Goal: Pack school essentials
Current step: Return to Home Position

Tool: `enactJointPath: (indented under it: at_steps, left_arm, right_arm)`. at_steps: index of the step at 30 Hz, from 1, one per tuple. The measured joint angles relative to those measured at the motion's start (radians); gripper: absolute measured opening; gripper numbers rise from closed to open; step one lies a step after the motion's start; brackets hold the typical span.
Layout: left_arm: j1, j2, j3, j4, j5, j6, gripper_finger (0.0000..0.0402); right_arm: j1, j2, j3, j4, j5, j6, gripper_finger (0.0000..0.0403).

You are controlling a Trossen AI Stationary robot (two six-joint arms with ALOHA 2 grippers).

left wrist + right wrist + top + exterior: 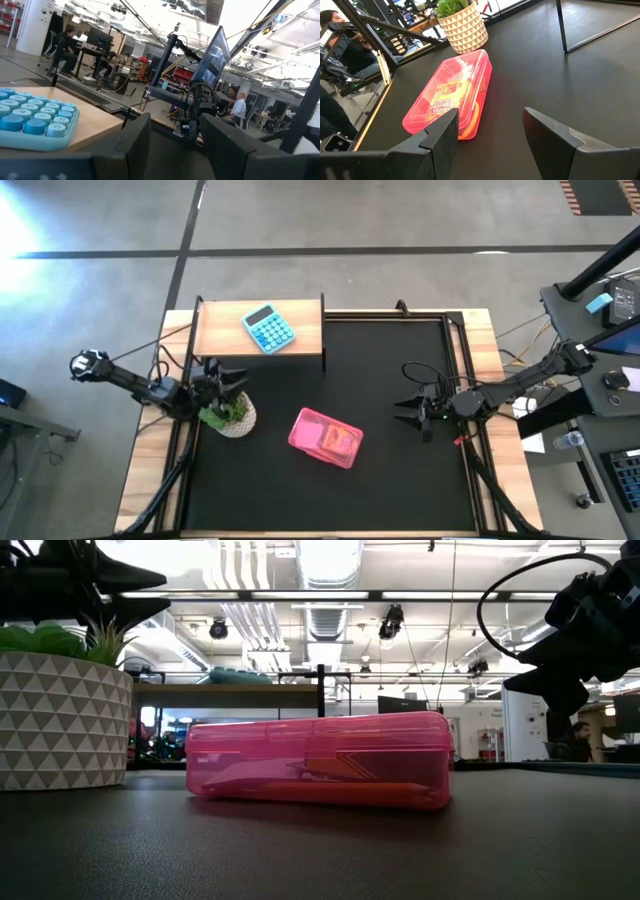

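Surface: the black surface [400, 480] fills the lower middle of the high view and carries the box and the plant.
Pink box: the pink box [325, 438] lies flat just below the centre of that view, with its lid shut, and touches neither hand.
Contents: in the right wrist view a yellow crayon box [445, 97] and something orange show through the box's clear wall. The other items cannot be made out.
Right hand: the right hand [408, 411] hangs right of centre, near the box but apart from it and raised off the surface. Its fingers are spread and hold nothing.
Left hand: the left hand [232, 383] is at centre left, above the potted plant [235, 418], with its fingers apart and empty.
Far edge: a blue calculator [268, 329] rests on a wooden shelf [215, 330] at upper centre, outside the box.
Progress: the calculator still shows outside the box, so I judge the packing unfinished. Packing the calculator and drawing both arms back to rest seem left.
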Motion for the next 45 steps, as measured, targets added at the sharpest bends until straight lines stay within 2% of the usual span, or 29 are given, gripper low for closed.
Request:
enactJointPath:
  at_steps: [17,45]
  left_arm:
    - [0.001,0.044,0.0,0.0,0.0,-0.001,0.0157]
    - [0.001,0.043,0.0,0.001,0.0,-0.003,0.0157]
  right_arm:
    - [0.0,0.0,0.0,0.0,0.0,0.0,0.021]
    - [0.0,0.0,0.0,0.0,0.0,0.0,0.021]
